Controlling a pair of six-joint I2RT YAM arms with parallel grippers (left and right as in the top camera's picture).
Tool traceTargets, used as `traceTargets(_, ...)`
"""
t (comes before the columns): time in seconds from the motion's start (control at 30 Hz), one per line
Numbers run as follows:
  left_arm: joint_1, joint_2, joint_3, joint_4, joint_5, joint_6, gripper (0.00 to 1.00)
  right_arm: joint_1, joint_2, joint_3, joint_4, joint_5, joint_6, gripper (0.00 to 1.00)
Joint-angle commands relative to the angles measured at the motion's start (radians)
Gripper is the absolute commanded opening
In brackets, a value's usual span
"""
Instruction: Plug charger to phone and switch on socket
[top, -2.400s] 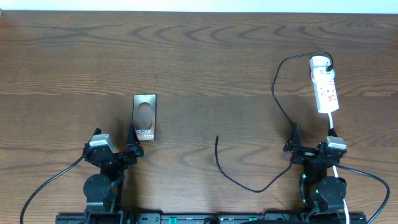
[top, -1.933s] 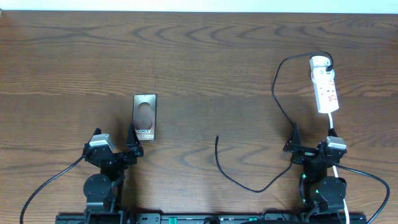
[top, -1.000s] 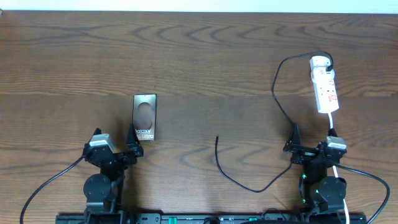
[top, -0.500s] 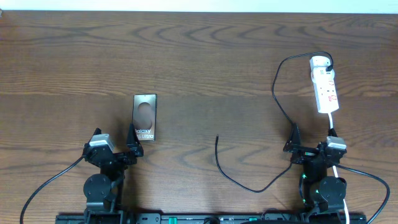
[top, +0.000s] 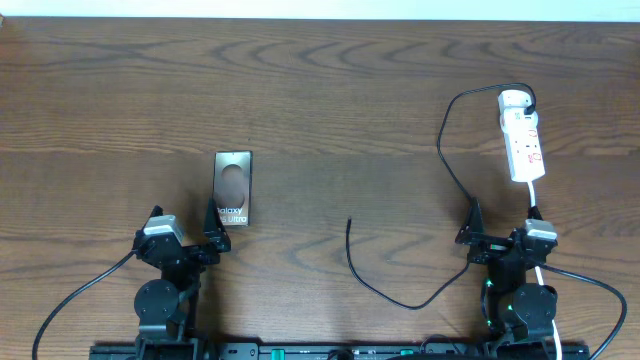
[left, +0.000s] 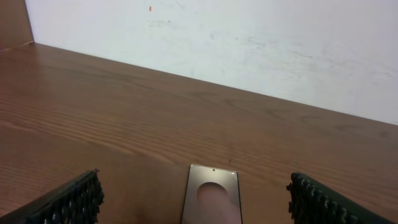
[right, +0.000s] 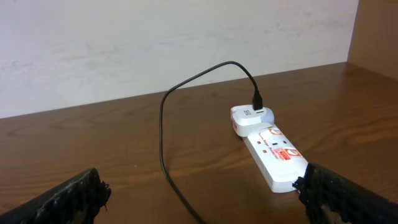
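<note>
Black ribbed left fingers (top: 214, 226) are standing spread wide apart, gripping nothing, high over the bench (top: 320, 90) at its 7 o'clock corner. In the left wrist view their pads are sitting at the two bottom corners of the picture. The phone (top: 233, 188) is lying flat and screen up just beyond them at 12 o'clock, framed between the pads and touching neither.

At the 5 o'clock corner, the right fingers (top: 472, 224) are likewise held wide apart and are carrying nothing. The charger (right: 161, 143) is trailing across the wood. Its free tip is resting at 9 o'clock from the right fingers, between the two arms and well apart from the phone. From there the cable is dipping toward the near edge, climbing past the right fingers and arching over to the socket (top: 523, 140).

That socket is lying at 1 o'clock from the right fingers, with the charger entering its round head at the far end. A thicker white cord (top: 537, 200) is leaving its near end.
</note>
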Motion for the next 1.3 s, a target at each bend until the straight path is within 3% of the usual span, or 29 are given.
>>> traceTargets(0.0,0.005,-0.004,-0.017,-0.041,-0.013,0.018,0.93,-0.005,-0.006,-0.001,-0.005,0.011,-0.015,0.99)
traceTargets(0.93,0.005,-0.003,-0.010,-0.040,0.031,0.017,0.93,-0.005,-0.006,-0.001,-0.005,0.011,-0.015,0.99)
traceTargets(1.13,0.005,0.055,0.095,-0.045,0.040,0.017,0.93,-0.005,-0.006,-0.001,-0.005,0.011,-0.015,0.99)
traceTargets(1.27,0.005,0.227,0.280,-0.098,0.040,0.018,0.93,-0.005,-0.006,-0.001,-0.005,0.011,-0.015,0.99)
